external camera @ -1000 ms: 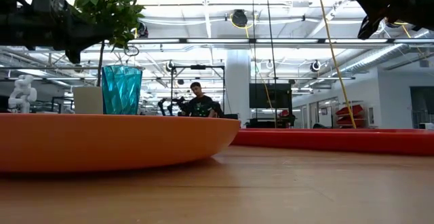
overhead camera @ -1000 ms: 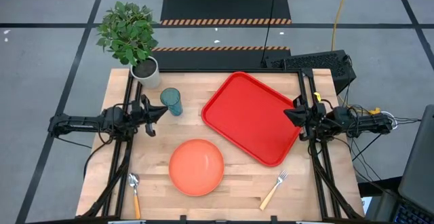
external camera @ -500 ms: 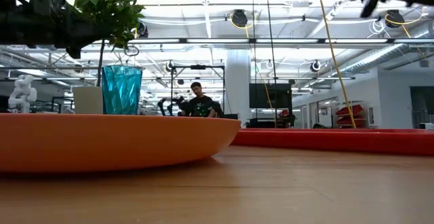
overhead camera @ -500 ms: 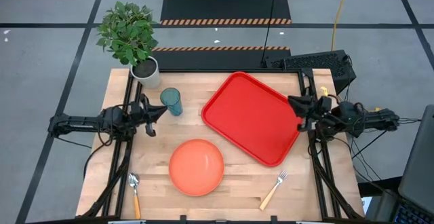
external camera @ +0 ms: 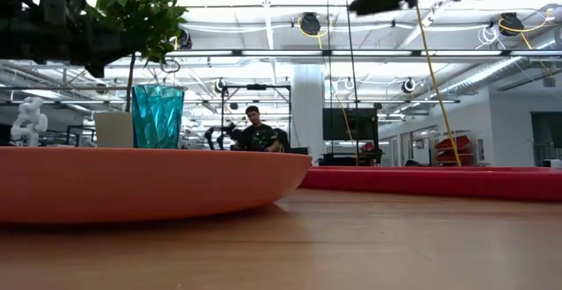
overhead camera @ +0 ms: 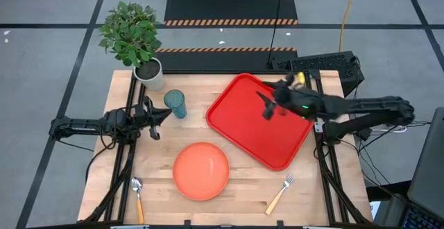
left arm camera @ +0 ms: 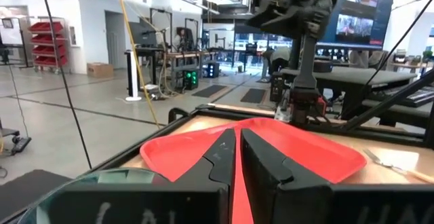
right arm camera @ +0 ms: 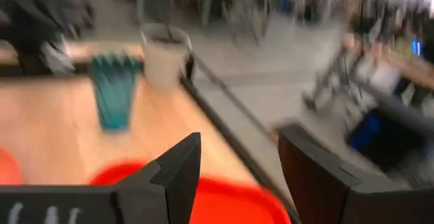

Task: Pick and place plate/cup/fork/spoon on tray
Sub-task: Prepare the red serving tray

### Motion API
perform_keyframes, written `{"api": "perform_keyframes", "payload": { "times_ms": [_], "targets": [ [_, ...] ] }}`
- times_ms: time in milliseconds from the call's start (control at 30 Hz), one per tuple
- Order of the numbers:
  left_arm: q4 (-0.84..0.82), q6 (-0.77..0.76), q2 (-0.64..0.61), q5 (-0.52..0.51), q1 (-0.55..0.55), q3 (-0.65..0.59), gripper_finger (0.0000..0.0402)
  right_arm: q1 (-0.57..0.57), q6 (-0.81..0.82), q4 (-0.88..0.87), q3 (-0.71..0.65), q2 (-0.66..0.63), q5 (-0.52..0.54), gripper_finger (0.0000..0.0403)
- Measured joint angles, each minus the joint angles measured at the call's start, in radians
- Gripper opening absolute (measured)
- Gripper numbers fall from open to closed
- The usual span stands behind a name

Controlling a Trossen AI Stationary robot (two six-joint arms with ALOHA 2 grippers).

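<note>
The salmon-orange plate lies on the wooden table near its front middle. Far left of it the teal cup stands upright. The red tray lies at the right, turned at a slant. A spoon lies at the near left and a fork at the near right. My left gripper hovers shut just left of the cup, touching nothing. My right gripper hangs open above the tray's far part, its fingers wide apart with nothing between them.
A potted plant in a white pot stands at the table's far left corner, just behind the cup. Black equipment sits past the far right corner. Bare wood shows between the plate and the tray. A person is far off in the room.
My right gripper has swung from the table's right edge toward the left and far side, out over the tray, rising as it went. Its fingers, together a second ago, now stand apart. My left arm and all the tableware have kept still.
</note>
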Motion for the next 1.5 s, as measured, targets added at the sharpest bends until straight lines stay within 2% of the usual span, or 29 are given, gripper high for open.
{"api": "perform_keyframes", "payload": {
  "times_ms": [133,200,333,400,733,1100,1367,1500],
  "targets": [
    [-0.036,-0.026,0.0,-0.001,0.0,0.0,0.0026,-0.058,0.061,-0.2,0.137,0.161,-0.032,0.0193],
    [-0.055,-0.045,0.0,-0.003,0.0,0.0,0.0026,-0.089,0.116,-0.242,0.181,0.222,-0.141,0.0193],
    [-0.071,-0.087,0.0,-0.004,0.0,0.0,0.0026,-0.129,0.251,-0.277,0.211,0.325,-0.44,0.0192],
    [-0.08,-0.108,0.0,-0.004,0.0,0.0,0.0026,-0.126,0.283,-0.294,0.211,0.376,-0.515,0.019],
    [-0.128,-0.155,0.0,-0.003,0.0,0.0,0.0026,0.025,0.341,-0.375,0.215,0.567,-0.524,0.0175],
    [-0.126,-0.161,0.0,-0.003,0.0,0.0,0.0026,0.221,0.438,-0.503,0.346,0.677,-0.492,0.0173],
    [-0.125,-0.168,0.0,-0.004,0.0,0.0,0.0026,0.288,0.551,-0.74,0.39,0.782,-0.523,0.0173],
    [-0.125,-0.175,0.0,-0.003,0.0,0.0,0.0026,0.297,0.667,-0.775,0.393,0.785,-0.53,0.0173]
  ]
}}
